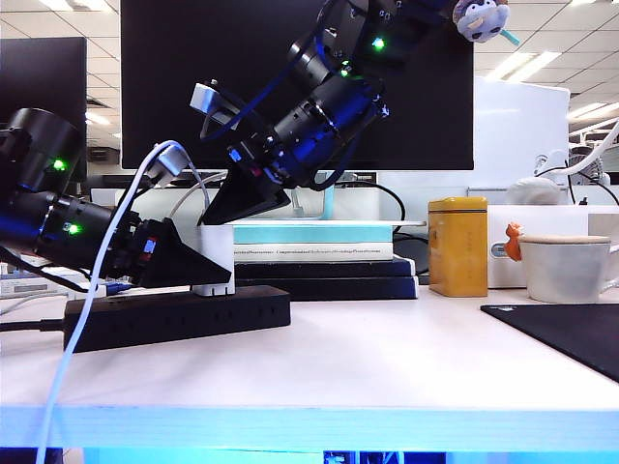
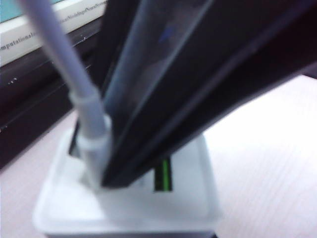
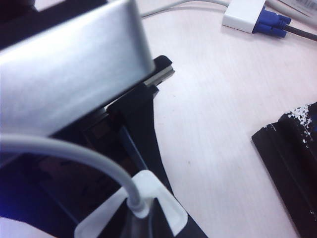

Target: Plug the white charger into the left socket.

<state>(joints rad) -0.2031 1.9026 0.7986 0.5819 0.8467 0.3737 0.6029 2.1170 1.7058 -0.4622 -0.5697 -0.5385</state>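
Observation:
The white charger (image 1: 215, 253) stands upright on the black power strip (image 1: 174, 319), toward the strip's right end. The socket there is hidden under it. My left gripper (image 1: 218, 280) comes in from the left, and its black fingers are closed on the charger's sides. My right gripper (image 1: 230, 217) reaches down from the upper right, shut, with its tip on the charger's top. In the left wrist view, the right gripper's dark fingers (image 2: 163, 119) rest on the charger's top face (image 2: 183, 198), beside the white cable (image 2: 89, 114). The right wrist view shows the cable entering the charger (image 3: 171, 210).
A stack of books (image 1: 319, 261) lies right behind the strip. To the right stand a yellow tin (image 1: 457, 246) and a white cup (image 1: 566, 266), with a black mat (image 1: 571, 333) at the table's front right. A flat white adapter with a blue plug (image 3: 242, 15) lies on the table.

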